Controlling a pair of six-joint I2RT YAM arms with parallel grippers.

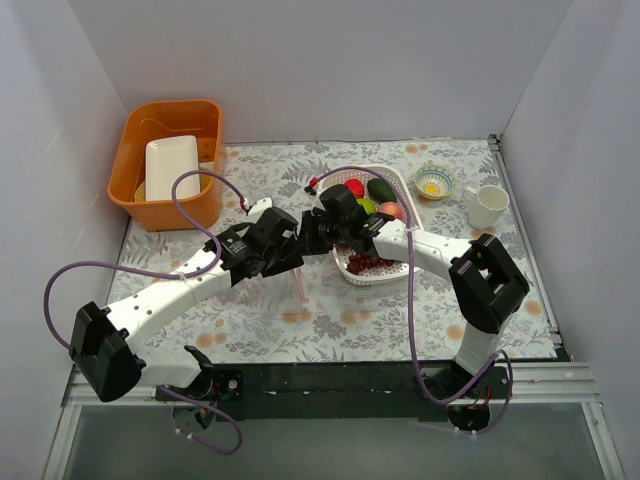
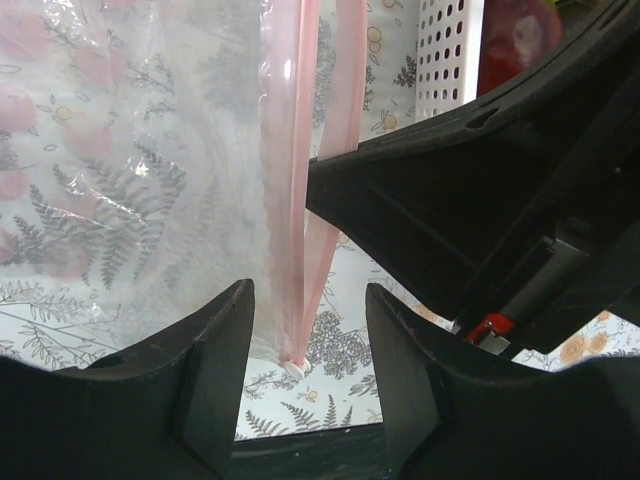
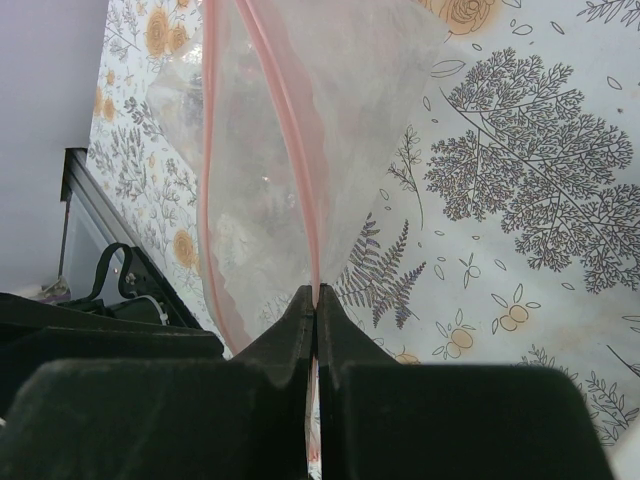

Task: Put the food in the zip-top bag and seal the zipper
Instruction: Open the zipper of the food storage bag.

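Observation:
The clear zip-top bag point(image 2: 150, 150) hangs above the flowered table, its pink zipper point(image 2: 305, 200) running down between my left fingers. My left gripper point(image 2: 310, 370) is open around the strip without touching it. My right gripper point(image 3: 316, 300) is shut on the zipper point(image 3: 312, 240), with the bag point(image 3: 290, 130) spreading beyond it. From above, both grippers point(image 1: 290, 250) point(image 1: 318, 236) meet at mid-table and the pink strip point(image 1: 302, 280) hangs below them. The food lies in the white basket point(image 1: 400, 272): a red fruit point(image 1: 355, 188), an avocado point(image 1: 380, 190), a pink fruit point(image 1: 391, 210), grapes point(image 1: 370, 263).
An orange bin point(image 1: 135, 160) holding a white tray stands at the back left. A small patterned bowl point(image 1: 434, 181) and a white mug point(image 1: 487, 205) stand at the back right. The basket wall point(image 2: 445, 50) is close to the right of the bag.

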